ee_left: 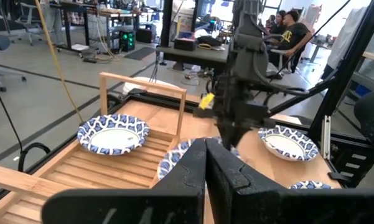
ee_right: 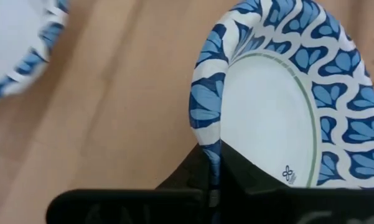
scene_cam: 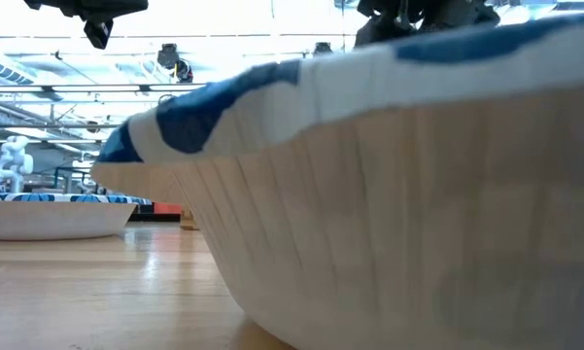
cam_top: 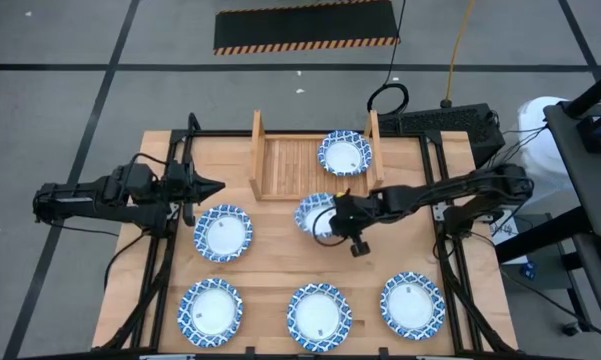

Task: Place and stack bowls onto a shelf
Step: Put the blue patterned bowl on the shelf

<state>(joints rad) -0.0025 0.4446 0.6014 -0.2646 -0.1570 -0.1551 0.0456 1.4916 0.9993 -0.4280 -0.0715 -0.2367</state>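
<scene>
From above, my right jaws (cam_top: 332, 212) sit just in front of the shelf (cam_top: 280, 165), closed on the rim of one bowl (cam_top: 313, 212) that lies at the shelf's front edge. Another bowl (cam_top: 343, 152) already rests on the shelf's slats, at its right end. Four more wait on the worktop (cam_top: 270, 265) in front of the shelf: one (cam_top: 223, 232) near its left front corner, and three (cam_top: 211, 306) (cam_top: 318, 315) (cam_top: 412, 304) in a row farther out. My left jaws (cam_top: 208, 186) hang just off the shelf's left board, idle.

At worktop height, one bowl's fluted wall (scene_cam: 408, 204) fills nearly everything. That ribbed, thin-looking wall suggests to me pressed paper: very light, easily bent, likely to flex if I squeeze hard.

Past my left wrist, my left jaws (ee_left: 205, 168) are pressed shut on nothing, pointing at my right jaws and the bowl they hold.

Past my right wrist, my jaws (ee_right: 213, 171) pinch the blue patterned rim of the held bowl (ee_right: 267, 112), one finger inside, one outside. The rim is the sensible hold, I judge: it is the stiffest edge, though a one-sided grip may let so light a bowl tilt or slip.
</scene>
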